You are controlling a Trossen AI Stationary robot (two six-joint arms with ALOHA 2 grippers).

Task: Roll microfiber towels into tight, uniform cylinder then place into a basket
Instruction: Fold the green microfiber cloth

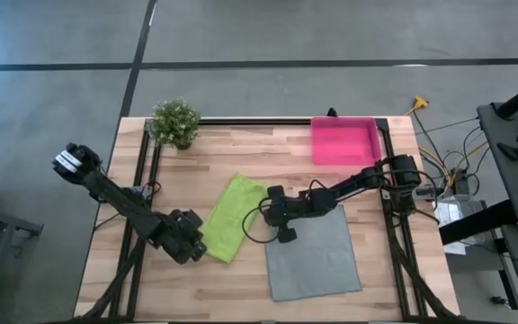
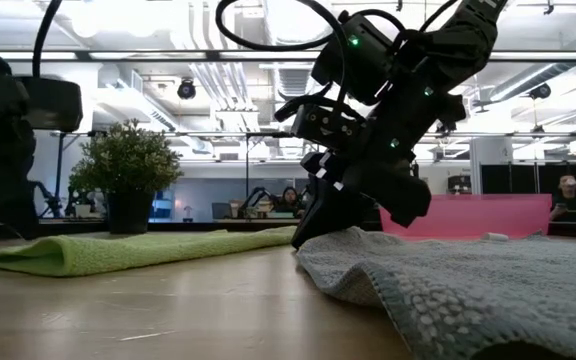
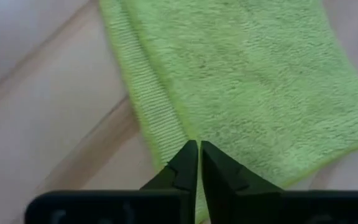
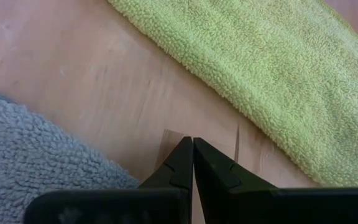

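On the wooden surface (image 1: 241,288), seen from above, we log items from largest down.

Grey towel (image 1: 313,252): lies flat toward five o'clock of the surface centre, unrolled, its far corner under the right arm's reach.

Green towel (image 1: 232,216): folded into a long strip just nine o'clock of the grey one, a band of bare wood between them. Its long axis runs from about one o'clock down to seven o'clock. Not yet a cylinder, in our reading.

Basket (image 1: 344,141): pink, at one o'clock near the far edge, with no towel in it that we can see. Potted plant (image 1: 174,121) at eleven o'clock, well apart from the work.

Left end effector (image 1: 190,245): at the seven o'clock end of the green strip. The wrist view shows its fingers clenched together at the towel's near edge; whether they pinch any cloth we cannot tell.

Right end effector (image 1: 281,216): between the two towels, at the grey towel's eleven o'clock corner. Fingers clenched, over bare wood in its wrist view; nothing visibly held.

Relation that matters: the green strip stretches away from the left end effector toward one o'clock, so a roll would likely travel along that axis. The left arm is at the strip's end; the right stands beside its three o'clock flank.
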